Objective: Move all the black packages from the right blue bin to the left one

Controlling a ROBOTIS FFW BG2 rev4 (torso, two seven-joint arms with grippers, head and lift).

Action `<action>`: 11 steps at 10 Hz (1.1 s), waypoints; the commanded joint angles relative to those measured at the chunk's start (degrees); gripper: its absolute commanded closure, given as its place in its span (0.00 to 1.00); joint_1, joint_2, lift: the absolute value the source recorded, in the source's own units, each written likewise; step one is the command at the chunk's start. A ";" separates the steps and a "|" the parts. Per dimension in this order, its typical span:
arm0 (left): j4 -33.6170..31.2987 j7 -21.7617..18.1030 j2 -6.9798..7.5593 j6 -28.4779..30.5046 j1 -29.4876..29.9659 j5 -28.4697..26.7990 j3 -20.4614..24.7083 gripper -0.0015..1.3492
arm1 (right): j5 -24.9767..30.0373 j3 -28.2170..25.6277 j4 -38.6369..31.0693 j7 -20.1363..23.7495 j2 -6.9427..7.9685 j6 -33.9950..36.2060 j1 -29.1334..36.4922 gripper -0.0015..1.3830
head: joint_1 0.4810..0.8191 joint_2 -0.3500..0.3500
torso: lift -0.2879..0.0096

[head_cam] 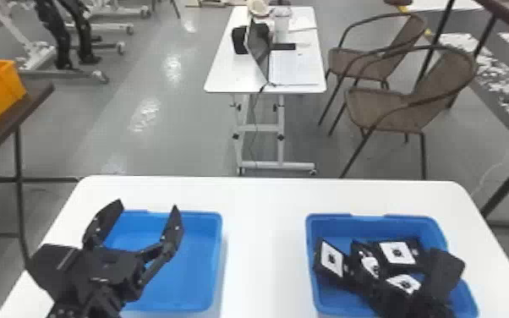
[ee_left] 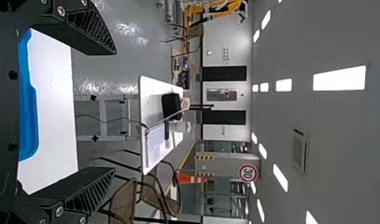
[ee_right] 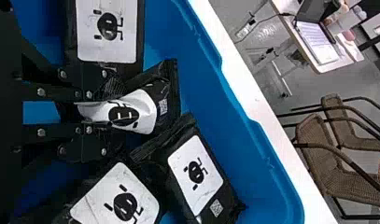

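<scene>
Sorting out a grasp among the packages looks to be the step in hand. In the head view, two blue bins stand apart on the white bench (head_cam: 262, 237); the right blue bin (head_cam: 310, 253) holds a jumble of black packages (head_cam: 332, 258), with the right arm (head_cam: 441, 270) down over its near part. The left hand (head_cam: 147, 205) hangs over the left blue bin (head_cam: 219, 253), empty and wide open; no package can be seen in that bin.

In the left wrist view, those two fingers stand well apart with nothing between them, beyond them the bench and chairs (ee_left: 124, 200).

In the right wrist view, the right hand (ee_right: 114, 116) is closed to a narrow gap on a crumpled package (ee_right: 143, 109), with other packages close around it. The next move probably calls for a straight lift free of these neighbours, then a carry across to the left blue bin and a release there.
</scene>
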 commanded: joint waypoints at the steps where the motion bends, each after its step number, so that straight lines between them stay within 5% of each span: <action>1: 0.10 0.00 0.01 -0.06 -0.18 0.37 0.00 0.10 | 0.26 0.41 -3.28 0.01 -0.44 -0.01 1.26 0.80 | 0.63 0.58 | 0.84; 4: 0.36 -0.09 0.18 1.17 -0.89 2.56 0.00 0.10 | 1.22 0.41 -17.95 0.71 -4.14 5.53 4.51 0.80 | 0.63 0.57 | 0.84; 6: 0.54 -0.18 0.45 1.79 -1.77 4.23 0.00 0.10 | 3.86 0.50 -22.35 8.01 -7.30 10.72 0.47 0.80 | 0.63 0.57 | 0.84; 9: 0.54 -0.26 0.62 3.46 -3.52 7.84 0.09 0.10 | 14.85 6.30 -14.35 23.83 -7.12 7.99 -10.87 0.80 | 0.63 0.65 | 0.84; 11: 0.54 -1.05 0.71 4.42 -5.37 9.77 0.27 0.10 | 16.25 12.45 -2.57 28.84 -6.68 -0.27 -18.69 0.80 | 0.63 0.70 | 0.84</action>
